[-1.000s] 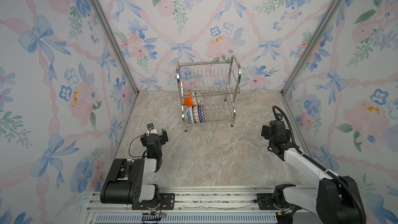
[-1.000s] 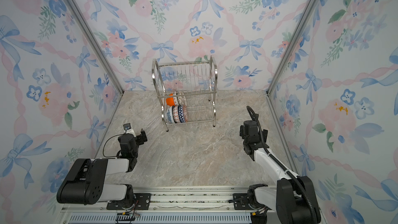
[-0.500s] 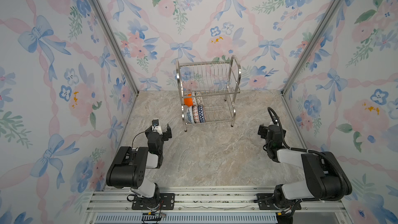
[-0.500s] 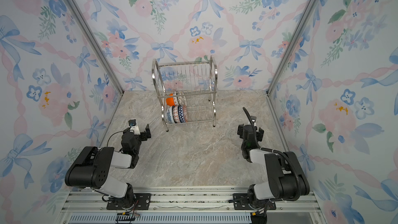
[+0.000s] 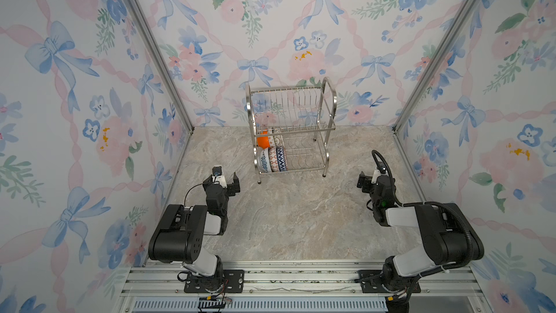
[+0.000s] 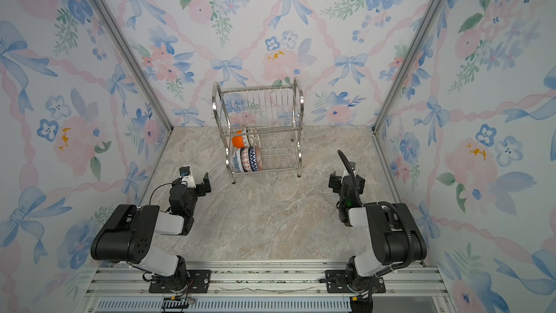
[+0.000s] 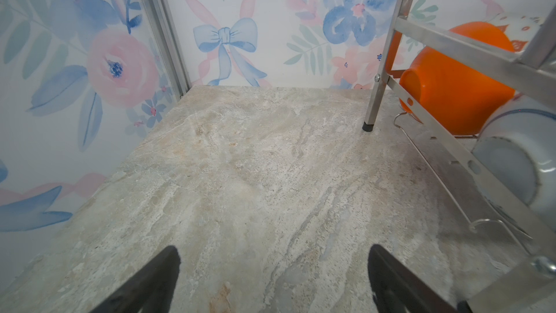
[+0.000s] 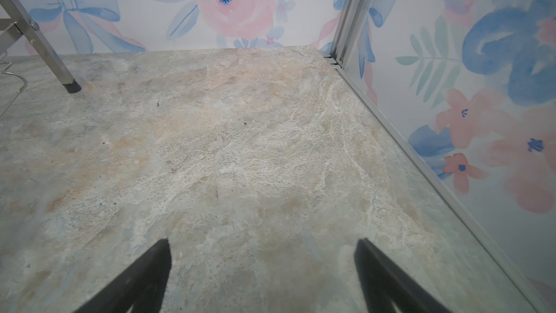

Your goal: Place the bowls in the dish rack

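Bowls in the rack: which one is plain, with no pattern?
The glossy orange bowl, leftmost in the back row of the dish rack. It is one solid colour; the rest are all patterned.

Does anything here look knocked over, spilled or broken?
Nothing stands out. The bowls stand on edge in tidy rows inside the dish rack, which sits upright. No spill or shard shows on the table, and the left gripper and right gripper are open, empty.

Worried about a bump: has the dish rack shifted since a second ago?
No. In a top view the dish rack sits just as before against the back wall.
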Tool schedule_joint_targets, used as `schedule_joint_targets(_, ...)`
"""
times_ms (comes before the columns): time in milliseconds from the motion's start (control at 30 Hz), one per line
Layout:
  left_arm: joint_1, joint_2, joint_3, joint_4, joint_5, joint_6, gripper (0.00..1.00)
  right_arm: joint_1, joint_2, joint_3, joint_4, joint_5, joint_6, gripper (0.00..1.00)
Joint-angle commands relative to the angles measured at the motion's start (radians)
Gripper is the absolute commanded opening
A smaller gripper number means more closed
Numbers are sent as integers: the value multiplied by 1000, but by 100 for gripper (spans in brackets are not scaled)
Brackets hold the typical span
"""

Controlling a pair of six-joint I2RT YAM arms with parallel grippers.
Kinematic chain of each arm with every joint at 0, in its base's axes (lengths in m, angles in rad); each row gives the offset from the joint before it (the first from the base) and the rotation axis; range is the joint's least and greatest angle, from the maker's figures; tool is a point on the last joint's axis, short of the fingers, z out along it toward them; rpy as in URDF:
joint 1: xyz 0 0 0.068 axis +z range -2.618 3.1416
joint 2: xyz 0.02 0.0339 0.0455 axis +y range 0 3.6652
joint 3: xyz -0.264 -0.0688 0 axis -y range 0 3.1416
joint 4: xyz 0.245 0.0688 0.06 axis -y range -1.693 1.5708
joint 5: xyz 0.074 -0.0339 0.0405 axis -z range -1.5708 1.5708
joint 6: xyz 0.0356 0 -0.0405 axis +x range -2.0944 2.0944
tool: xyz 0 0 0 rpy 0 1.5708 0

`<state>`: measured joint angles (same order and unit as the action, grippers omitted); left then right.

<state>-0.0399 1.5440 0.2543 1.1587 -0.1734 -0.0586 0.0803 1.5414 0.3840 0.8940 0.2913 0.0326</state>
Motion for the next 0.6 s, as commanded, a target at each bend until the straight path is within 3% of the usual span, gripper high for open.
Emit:
schedule_joint_targets(0, -5, 12, -10, 28, 15, 22, 98, 6, 8, -7, 42, -4, -16, 97)
schedule_joint_targets(567, -5, 11, -11, 27, 18, 23, 98, 6, 8, -7, 42, -4, -16, 97)
